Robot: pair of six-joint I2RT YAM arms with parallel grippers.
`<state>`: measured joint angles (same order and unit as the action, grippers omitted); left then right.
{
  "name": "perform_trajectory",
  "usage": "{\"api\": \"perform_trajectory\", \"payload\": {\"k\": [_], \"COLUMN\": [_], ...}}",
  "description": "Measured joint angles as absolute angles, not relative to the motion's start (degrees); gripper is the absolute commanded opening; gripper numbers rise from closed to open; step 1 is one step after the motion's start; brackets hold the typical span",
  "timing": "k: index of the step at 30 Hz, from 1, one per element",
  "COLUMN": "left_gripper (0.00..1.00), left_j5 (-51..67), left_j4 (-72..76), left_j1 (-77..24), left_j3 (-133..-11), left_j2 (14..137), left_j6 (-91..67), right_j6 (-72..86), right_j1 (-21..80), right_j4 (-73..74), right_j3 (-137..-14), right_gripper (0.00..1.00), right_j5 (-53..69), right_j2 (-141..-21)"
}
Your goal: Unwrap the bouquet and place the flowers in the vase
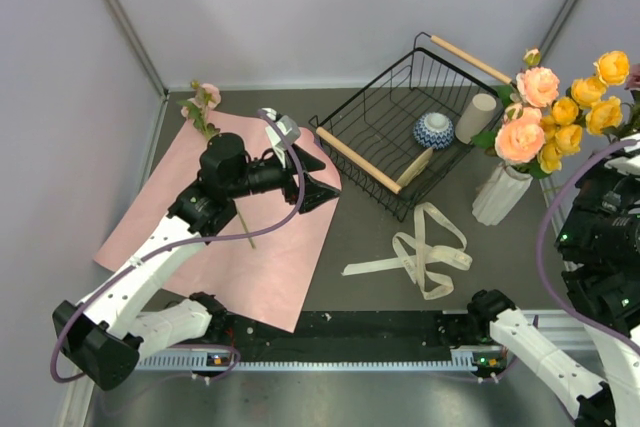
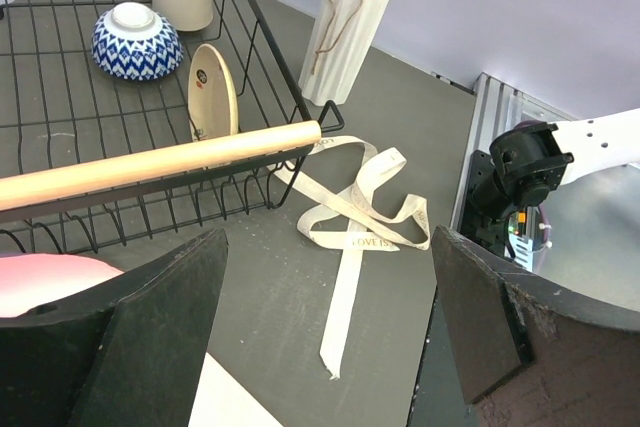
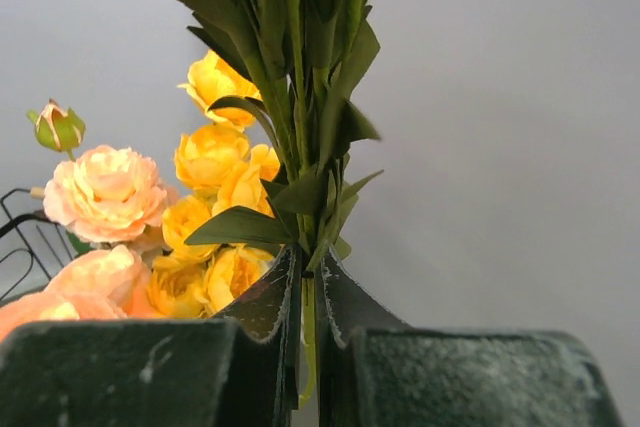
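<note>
The bouquet's pink wrapping paper lies spread flat on the left. One pink-bloomed flower rests on it, stem toward me. My left gripper hovers open and empty over the paper's right edge; in its wrist view the open left gripper frames the cream ribbon. The white ribbed vase holds peach and yellow flowers. Beside those blooms, my right gripper is shut on a leafy green flower stem, whose bloom is cut off at the top.
A black wire basket with wooden handles holds a blue-and-white bowl, a cream cup and a round wooden piece. The loose ribbon lies between basket and arm bases. The right arm fills the right edge.
</note>
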<state>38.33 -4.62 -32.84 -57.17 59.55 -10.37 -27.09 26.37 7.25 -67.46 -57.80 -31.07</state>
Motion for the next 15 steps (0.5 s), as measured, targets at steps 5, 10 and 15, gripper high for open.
{"api": "perform_trajectory", "payload": {"k": [5,10,15], "left_gripper": [0.89,0.89,0.89], "left_j5": [38.4,38.4,38.3], "left_j4": [-4.6,-4.5,-4.4], "left_j1": [-32.8,-32.8,-32.9], "left_j3": [-57.1,-57.0,-56.9], "left_j2": [59.8,59.8,59.8], "left_j6": [-10.4,-10.4,-10.4], "right_j6": [-18.2,-12.3,-14.5], "right_j1": [26.4,26.4,26.4], "right_j4": [14.2,14.2,7.6], "right_j3": [-68.7,-68.1,-64.5], "right_gripper": [0.00,0.00,0.00], "right_j5": [-54.8,-51.4,-50.6], "right_j2": [-30.8,-31.2,-32.9]}}
